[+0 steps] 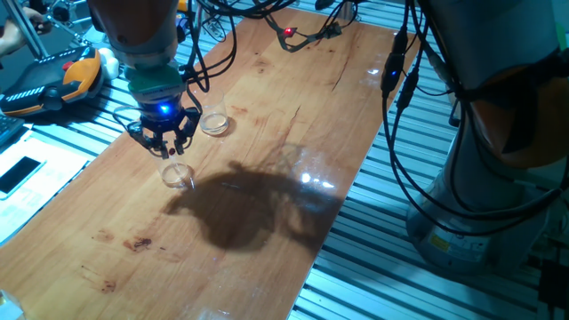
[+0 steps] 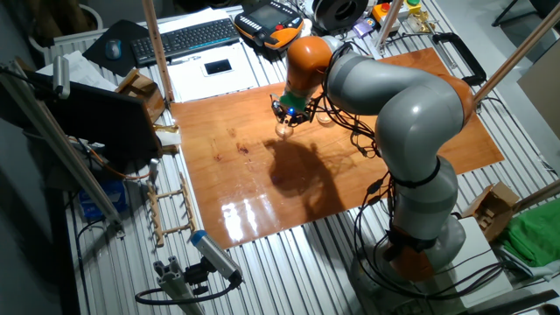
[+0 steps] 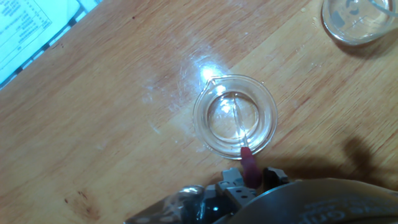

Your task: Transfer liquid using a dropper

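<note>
In the hand view one cup [image 3: 235, 116] sits at centre, right under the gripper [image 3: 245, 180], with the dropper [image 3: 241, 134] reaching into it. A second cup [image 3: 359, 18] blocks the upper right. Bare wood lies open to the left and lower left.

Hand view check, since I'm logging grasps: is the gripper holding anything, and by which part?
Yes. The gripper holds the dropper by its purple-pink end, the clear stem reaching down into the small clear cup below.
</note>
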`<state>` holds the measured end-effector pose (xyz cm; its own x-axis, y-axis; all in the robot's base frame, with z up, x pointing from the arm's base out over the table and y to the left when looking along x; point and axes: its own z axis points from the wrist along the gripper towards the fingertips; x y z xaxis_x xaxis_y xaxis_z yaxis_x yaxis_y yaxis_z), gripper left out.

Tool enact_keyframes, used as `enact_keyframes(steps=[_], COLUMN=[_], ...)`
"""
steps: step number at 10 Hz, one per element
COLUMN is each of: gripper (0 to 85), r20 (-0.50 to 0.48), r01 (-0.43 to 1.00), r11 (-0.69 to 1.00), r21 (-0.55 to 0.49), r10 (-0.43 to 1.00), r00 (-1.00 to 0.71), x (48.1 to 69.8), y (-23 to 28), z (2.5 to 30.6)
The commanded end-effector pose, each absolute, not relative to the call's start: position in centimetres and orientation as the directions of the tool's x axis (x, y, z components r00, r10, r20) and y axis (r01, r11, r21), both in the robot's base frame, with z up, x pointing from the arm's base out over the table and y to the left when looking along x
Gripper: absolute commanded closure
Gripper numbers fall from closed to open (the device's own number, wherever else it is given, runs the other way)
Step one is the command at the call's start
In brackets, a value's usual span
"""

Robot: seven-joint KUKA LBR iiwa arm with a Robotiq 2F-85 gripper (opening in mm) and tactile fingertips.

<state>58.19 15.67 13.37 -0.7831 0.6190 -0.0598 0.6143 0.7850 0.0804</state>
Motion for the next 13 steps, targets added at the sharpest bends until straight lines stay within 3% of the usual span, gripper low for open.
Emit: enact_keyframes(steps=[1,9,13], gripper=[55.3,53.0,56.3], r20=[-0.060,-0.061,-0.059], r01=[0.614,0.610,0.585], r11=[0.785,0.790,0.809], r21=[0.080,0.055,0.055], r10=[0.619,0.613,0.587], r00=[-0.783,-0.788,-0.807], x=[58.2,57.7,56.8], y=[15.7,15.1,13.6], z=[13.4,15.3,17.5])
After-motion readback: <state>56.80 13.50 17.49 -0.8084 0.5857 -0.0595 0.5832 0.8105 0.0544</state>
